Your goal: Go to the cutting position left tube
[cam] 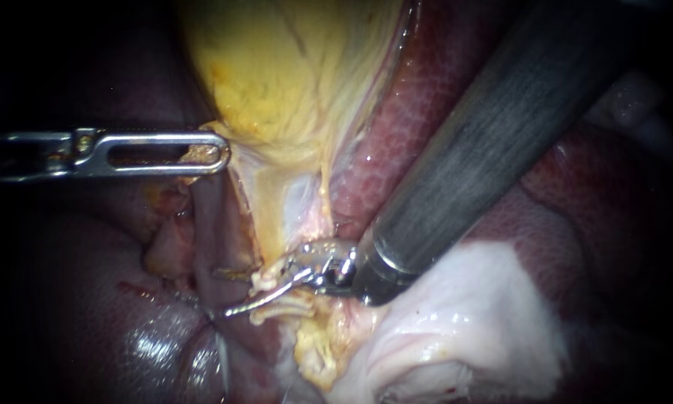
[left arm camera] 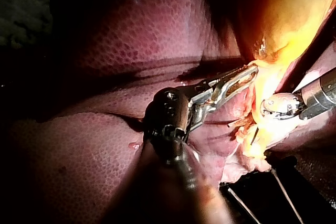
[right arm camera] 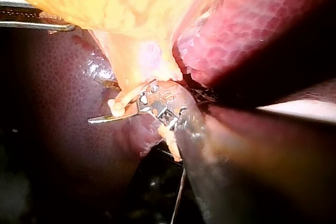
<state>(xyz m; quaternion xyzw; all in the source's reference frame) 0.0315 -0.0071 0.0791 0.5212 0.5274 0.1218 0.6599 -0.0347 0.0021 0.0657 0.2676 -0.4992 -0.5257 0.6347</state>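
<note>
The yellow gallbladder (cam: 276, 75) hangs at the top centre, over dark red liver (cam: 426, 97). My left instrument (cam: 215, 153) comes in from the left, its slotted jaws shut on the gallbladder's lower edge (left arm camera: 252, 72). From the upper right comes my right instrument (cam: 257, 293), its thick grey shaft (cam: 486, 150) crossing the liver. Its thin curved blades stand slightly open at a pale tube (cam: 265, 278) below the gallbladder's neck. In the right wrist view the tube (right arm camera: 118, 106) lies across the lower blade, and one blade tip reaches past it.
White fatty tissue (cam: 471, 314) spreads at the lower right under the right shaft. A dark purple band (cam: 209, 239) runs down just left of the tube. Glistening liver (cam: 149, 344) fills the lower left. Thin pale threads (left arm camera: 283, 192) hang below the tissue.
</note>
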